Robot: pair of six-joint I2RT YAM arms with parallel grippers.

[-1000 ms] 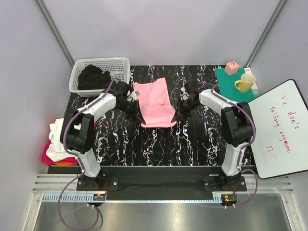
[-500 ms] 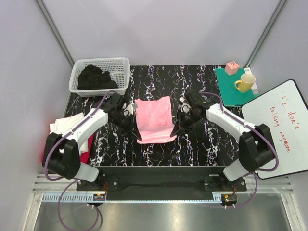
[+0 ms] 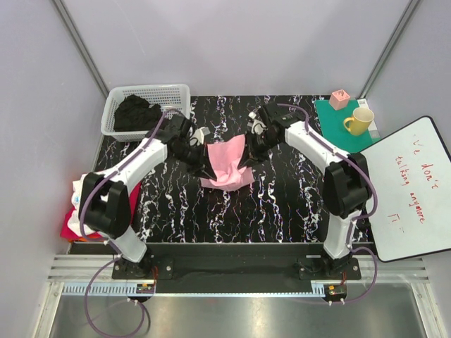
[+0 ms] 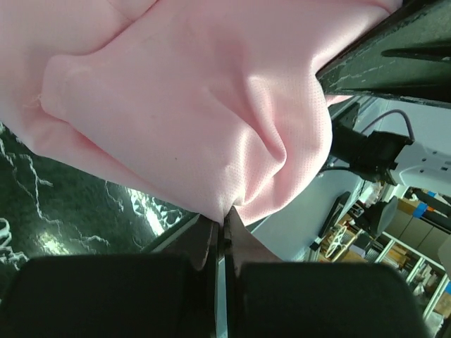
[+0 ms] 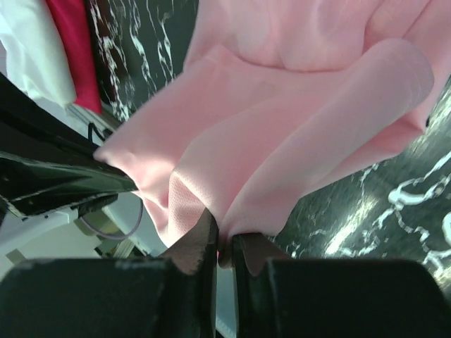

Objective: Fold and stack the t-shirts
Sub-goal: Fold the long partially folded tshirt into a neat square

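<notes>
Light pink t-shirt (image 3: 227, 163): bunched and partly lifted over the middle of the black marbled counter (image 3: 282, 204), between the two arms. In the top view it reads as a narrow, crumpled shape. Its upper part is raised between the pincers and its lower edge lies on the counter. Cloth is plain with a fine knit texture, visible in the left wrist view (image 4: 183, 113). It hangs in soft rounded folds with a deep crease running down to the grip. In the right wrist view (image 5: 296, 120) it drapes in two or three overlapping lobes.

Left pincer (image 3: 207, 162): pressed together on a fold of the pink shirt's left edge. The wrist view shows the tips (image 4: 224, 232) nipping the cloth with almost no gap.

Right pincer (image 3: 249, 153): pinching the shirt's right edge. The tips (image 5: 224, 241) stand slightly apart with a gathered fold between them.

Containers:
- White lattice basket (image 3: 110, 124) at the far left corner of the counter. It holds a heap of black t-shirts (image 3: 137, 113) that fills much of it.
- Yellow mug (image 3: 359, 121) standing upright on a green mat (image 3: 331, 134) at the far right; contents cannot be told. A small pink cube (image 3: 340, 98) sits beside it on the mat.

Other shirts: a pile (image 3: 81, 208) at the counter's left edge, white on top, with orange and magenta-red showing beneath. It lies well apart from the pink shirt.

Whiteboard (image 3: 412, 190) with red handwriting leans at the right.
</notes>
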